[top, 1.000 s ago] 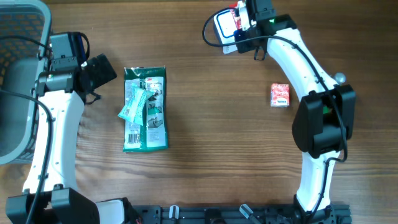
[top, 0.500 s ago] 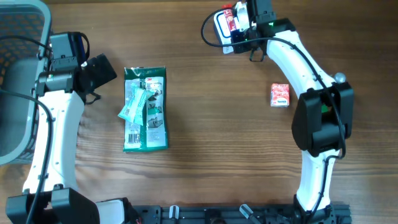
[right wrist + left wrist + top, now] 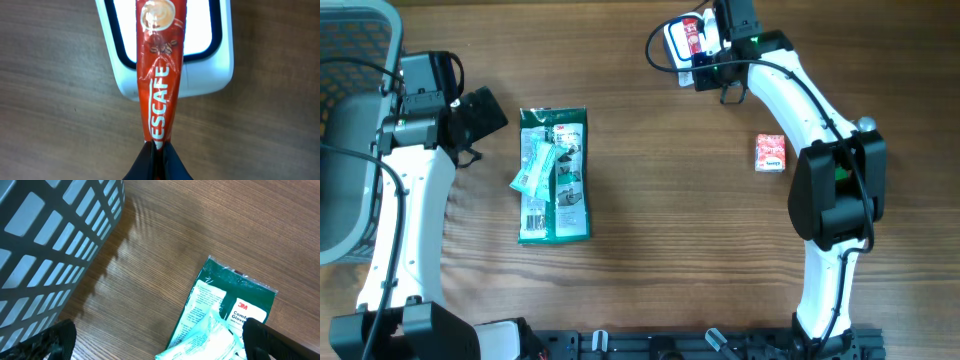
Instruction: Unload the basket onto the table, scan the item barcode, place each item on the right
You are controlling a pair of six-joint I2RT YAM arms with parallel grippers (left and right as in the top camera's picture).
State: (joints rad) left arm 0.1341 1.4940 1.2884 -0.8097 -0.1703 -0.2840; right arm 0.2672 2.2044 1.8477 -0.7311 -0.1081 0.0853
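In my right wrist view, the long red foil sachet (image 3: 160, 75) carries white capitals up the middle of the frame: "ESCAFE", with the first letter lost at the bottom. In my left wrist view, lower right, the flat green plastic packet (image 3: 220, 275) shows a red "3M" on its white label, then "Comfo" and "Glove", cut off by the edge. Overhead, the print on the small red and white box (image 3: 770, 152) at right is too small to read.

A brown wood-grain table (image 3: 650, 250), evenly lit, bears a grey mesh basket (image 3: 350, 40) at its left edge.
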